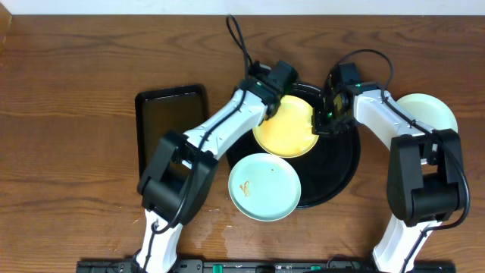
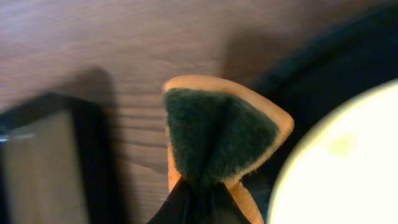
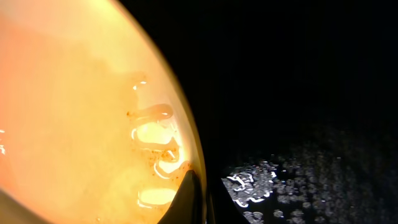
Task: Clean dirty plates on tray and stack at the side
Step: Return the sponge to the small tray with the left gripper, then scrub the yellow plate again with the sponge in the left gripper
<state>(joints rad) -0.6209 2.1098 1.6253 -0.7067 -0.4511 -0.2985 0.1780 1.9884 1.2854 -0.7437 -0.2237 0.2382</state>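
The pale yellow plate [image 1: 285,129] is held tilted over the large round black tray [image 1: 342,165]. My right gripper [image 1: 324,121] is shut on its right rim; the right wrist view shows the yellow plate [image 3: 74,112] with wet streaks beside my fingertip [image 3: 189,199]. My left gripper [image 1: 267,97] is shut on an orange sponge with a dark green scrub face [image 2: 217,140], at the plate's upper left edge [image 2: 348,168]. A mint-blue plate [image 1: 264,186] with an orange smear lies on the tray's front left rim. Another pale plate [image 1: 428,112] lies on the table at the right.
A smaller dark rectangular tray [image 1: 170,121] lies on the wooden table left of the round tray. Water droplets [image 3: 267,183] lie on the black tray's surface. A wet patch shows on the table in front of the mint-blue plate.
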